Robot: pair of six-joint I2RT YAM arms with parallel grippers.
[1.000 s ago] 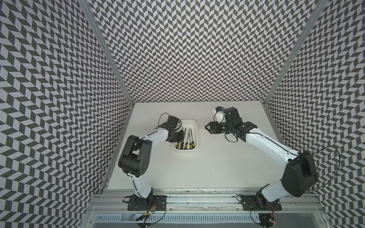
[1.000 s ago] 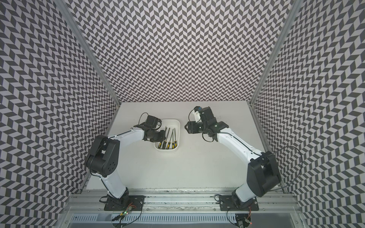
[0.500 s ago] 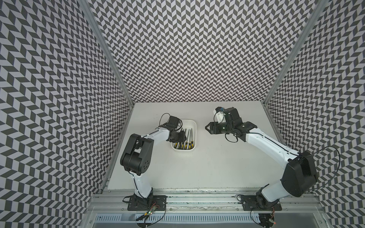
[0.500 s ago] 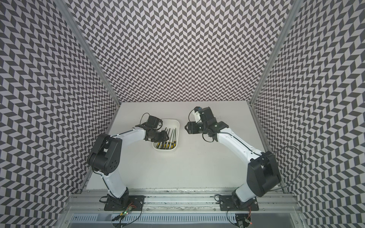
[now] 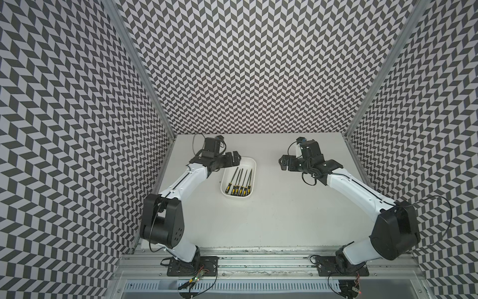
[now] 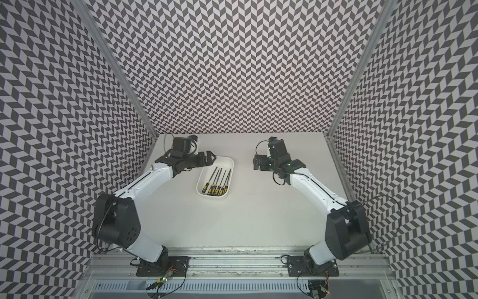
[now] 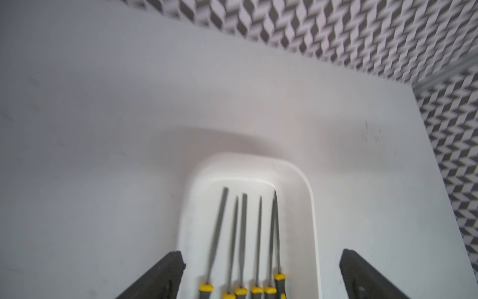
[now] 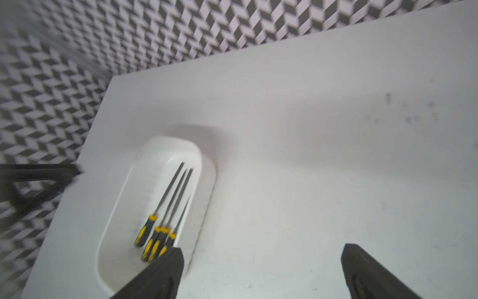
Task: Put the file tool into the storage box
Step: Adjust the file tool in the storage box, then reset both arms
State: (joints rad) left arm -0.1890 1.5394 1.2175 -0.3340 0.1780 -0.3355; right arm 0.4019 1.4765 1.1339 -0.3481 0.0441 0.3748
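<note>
Black-fingered, your left gripper (image 5: 233, 158) hangs over the far corner of the shallow white plastic storage box (image 5: 236, 196). Its jaws are spread wide and empty, and it hides part of that rim. Inside the box you see the grey file tools with black-and-yellow handles (image 5: 239, 181) lying side by side. The left wrist view cuts off their handles, but six files can be counted. Your right gripper (image 5: 283, 164) hangs well apart from the box, likewise spread and holding nothing.
</note>
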